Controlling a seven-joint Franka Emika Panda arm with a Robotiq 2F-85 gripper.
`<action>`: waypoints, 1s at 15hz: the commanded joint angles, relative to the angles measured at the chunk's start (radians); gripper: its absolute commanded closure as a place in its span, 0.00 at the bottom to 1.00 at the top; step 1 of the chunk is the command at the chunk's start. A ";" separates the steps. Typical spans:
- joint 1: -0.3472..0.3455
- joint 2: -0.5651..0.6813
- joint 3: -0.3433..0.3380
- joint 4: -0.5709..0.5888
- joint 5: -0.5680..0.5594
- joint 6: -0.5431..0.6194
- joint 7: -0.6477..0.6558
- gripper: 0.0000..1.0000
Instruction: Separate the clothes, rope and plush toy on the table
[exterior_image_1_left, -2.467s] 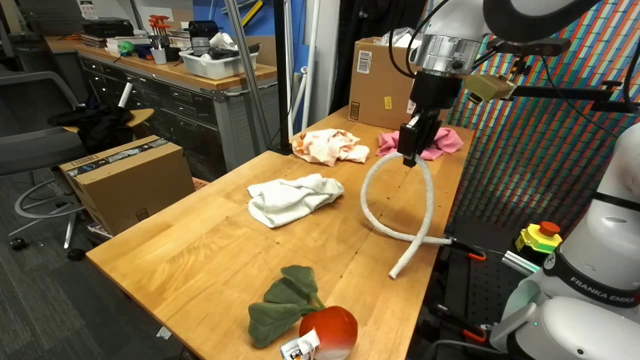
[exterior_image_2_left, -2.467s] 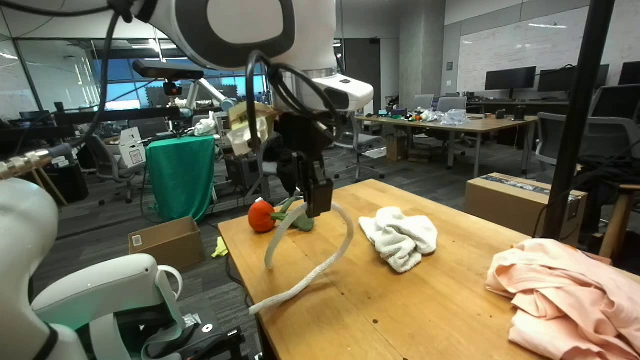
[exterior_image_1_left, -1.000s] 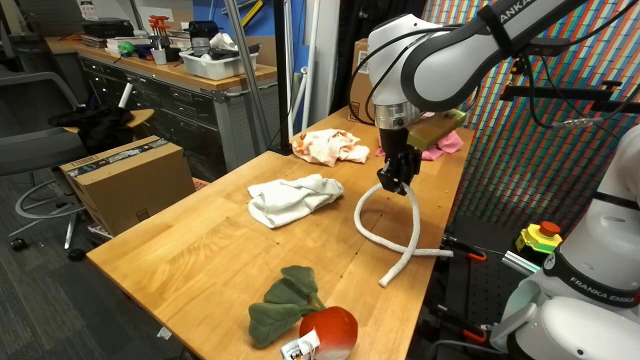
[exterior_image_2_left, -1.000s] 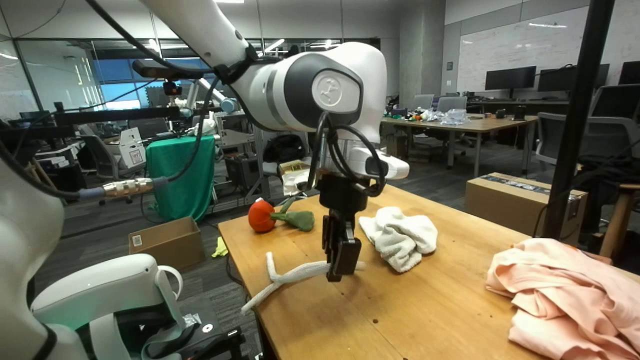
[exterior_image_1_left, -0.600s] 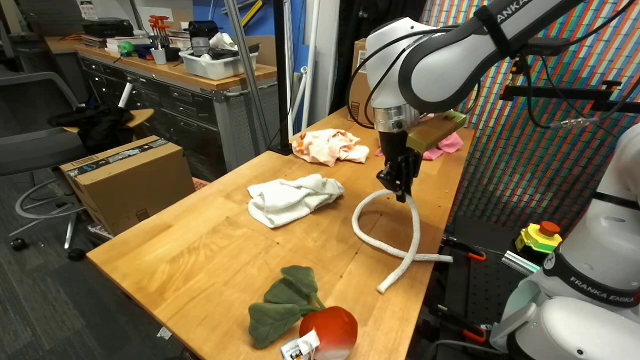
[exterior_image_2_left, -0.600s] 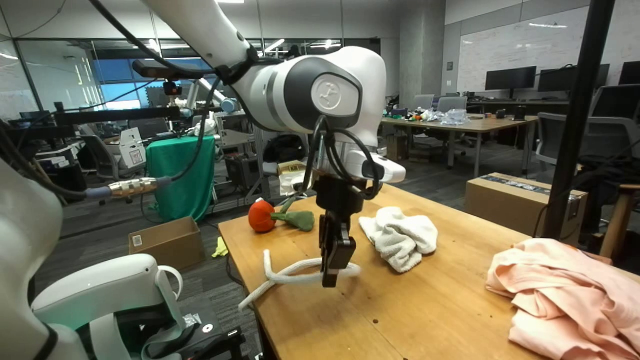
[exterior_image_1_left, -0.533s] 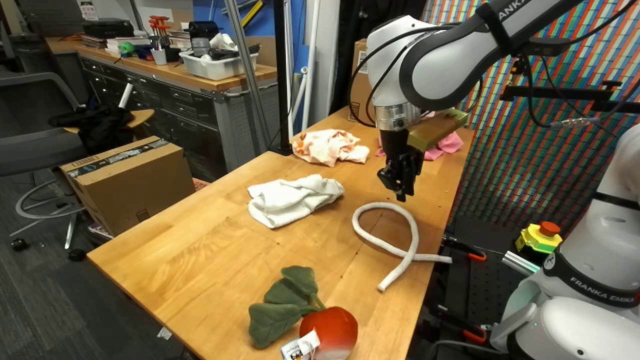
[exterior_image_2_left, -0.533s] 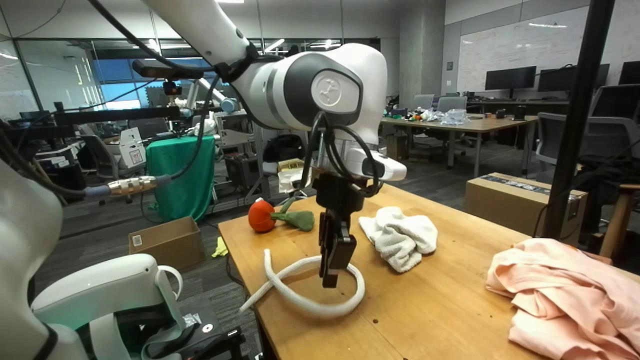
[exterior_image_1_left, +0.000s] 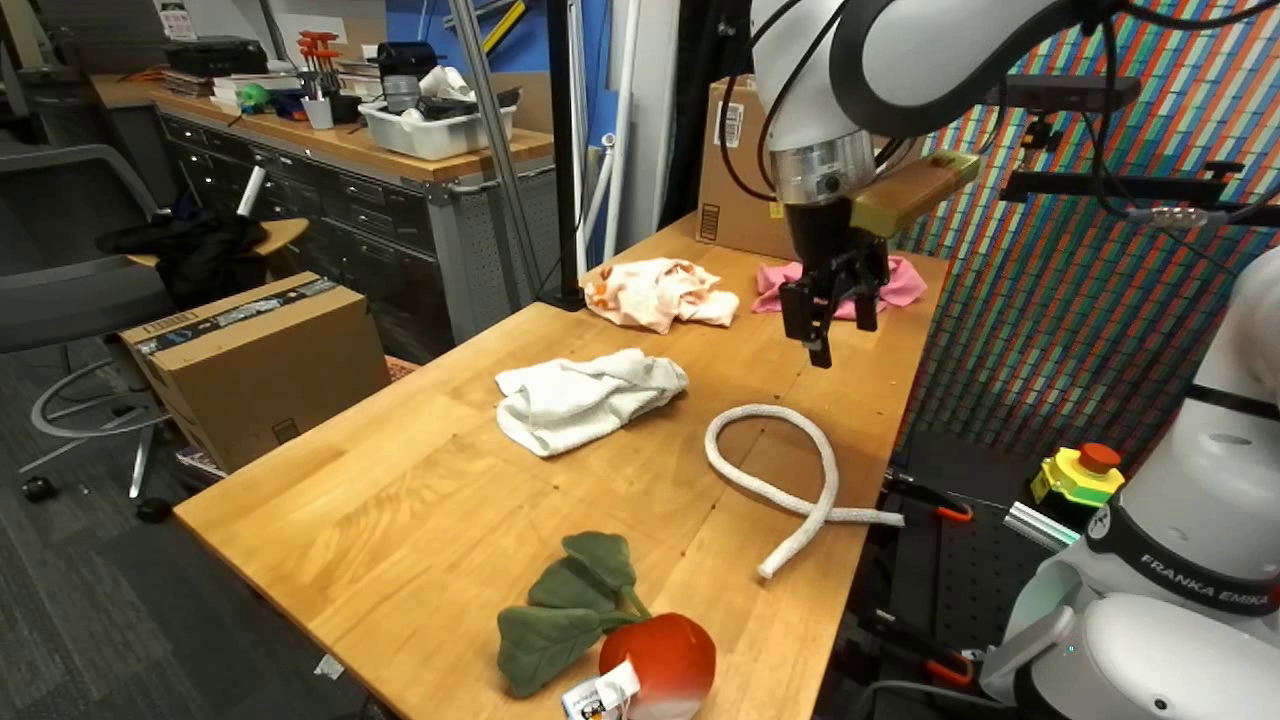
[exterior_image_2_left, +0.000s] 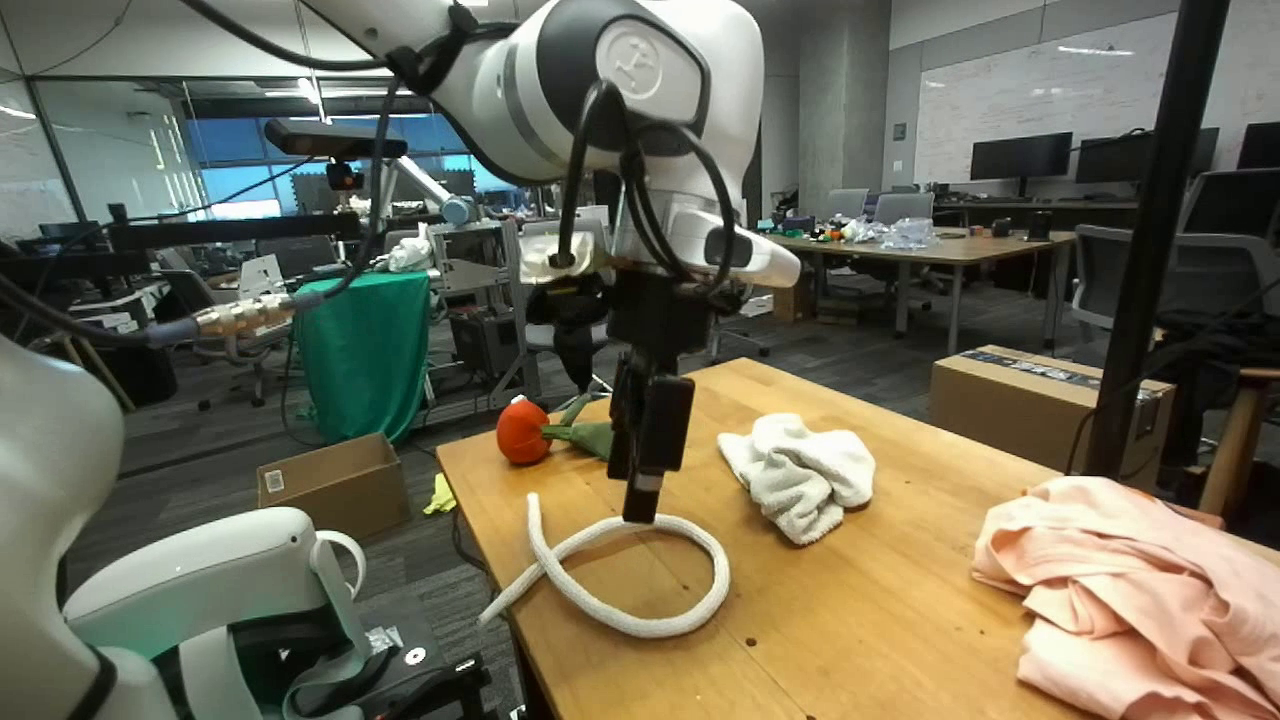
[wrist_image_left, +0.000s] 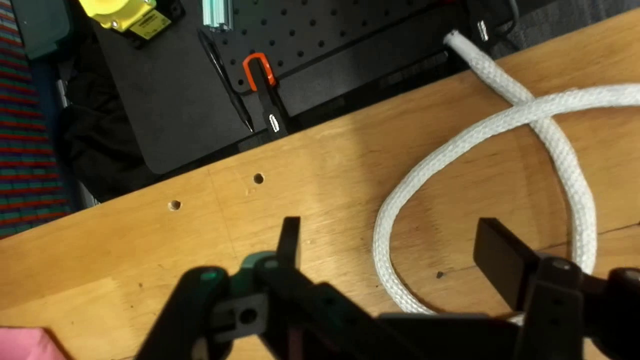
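Observation:
My gripper (exterior_image_1_left: 843, 341) hangs above the table (exterior_image_1_left: 400, 530) with its fingers wide apart and nothing between them. Below it the cream-white rope (exterior_image_1_left: 829, 478) lies in a loop with crossed ends, one end poking past the table's edge. In the wrist view the rope (wrist_image_left: 384, 240) curves beneath the gap of the open gripper (wrist_image_left: 388, 222). Of the clothes, the white piece (exterior_image_2_left: 795, 475) lies mid-table. The peach piece (exterior_image_1_left: 660, 290) and the pink piece (exterior_image_1_left: 900, 285) are crumpled toward the box end. The red plush toy (exterior_image_1_left: 660, 655) with green leaves rests at the opposite end.
A cardboard box (exterior_image_1_left: 740, 180) stands at the table's end behind the pink piece. A black pole (exterior_image_2_left: 1150, 250) rises by the table's side near the peach piece. Black clamps with orange handles (wrist_image_left: 260, 72) sit along the edge on the robot's side.
The gripper lowered the rope, let it go and opened. It has since risen and moved back toward the pink piece. The rope dropped from a hanging loop to lying on the table.

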 joint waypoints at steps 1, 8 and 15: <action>0.041 -0.159 -0.006 0.023 0.037 -0.116 -0.128 0.00; 0.094 -0.533 -0.010 -0.075 0.015 -0.127 -0.311 0.00; 0.083 -0.706 0.001 -0.138 0.001 -0.116 -0.341 0.00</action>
